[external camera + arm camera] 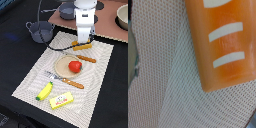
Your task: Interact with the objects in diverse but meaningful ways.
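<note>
Here the mat [100, 75] spreads over the dark table [15, 60], and the arm [85, 15] stands over its far edge. The gripper [83, 44] hangs right at the bread [82, 47]; the jaws are wide apart. In the wrist view the bread [225, 40] fills much of the right side, lying on the mat [188, 105]. One pot [40, 31] sits off the mat, another [66, 10] beyond. The plate [62, 66] holds the tomato [75, 66]. Nearer lie the box [61, 101] and banana [45, 91].
</note>
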